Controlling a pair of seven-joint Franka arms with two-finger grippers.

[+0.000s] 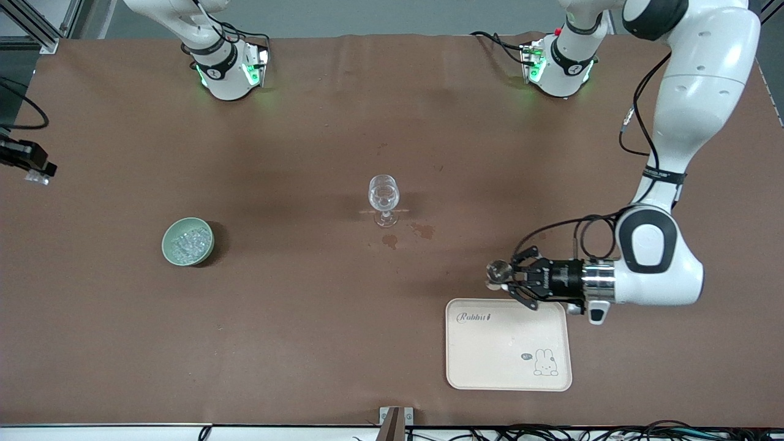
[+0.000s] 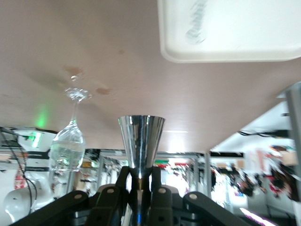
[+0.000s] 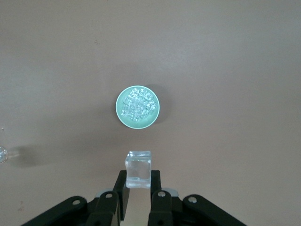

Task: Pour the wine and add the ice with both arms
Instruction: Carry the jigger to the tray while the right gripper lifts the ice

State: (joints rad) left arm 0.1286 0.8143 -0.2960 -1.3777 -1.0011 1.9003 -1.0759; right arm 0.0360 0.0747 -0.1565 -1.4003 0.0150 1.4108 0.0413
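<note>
Presently the right gripper (image 3: 138,188) is holding one clear cube high over the bench (image 1: 306,318), the left gripper (image 1: 503,277) is clamping a steel jigger (image 1: 497,271) beside the tray (image 1: 508,344), and the ice (image 1: 188,241) is sitting in the green bowl (image 1: 169,252), so the cube likely needs carrying to the wine glass (image 1: 384,197).

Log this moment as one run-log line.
left end effector: shut on metal cup, by tray | right end effector: shut on ice cube, above bowl | glass: upright
</note>
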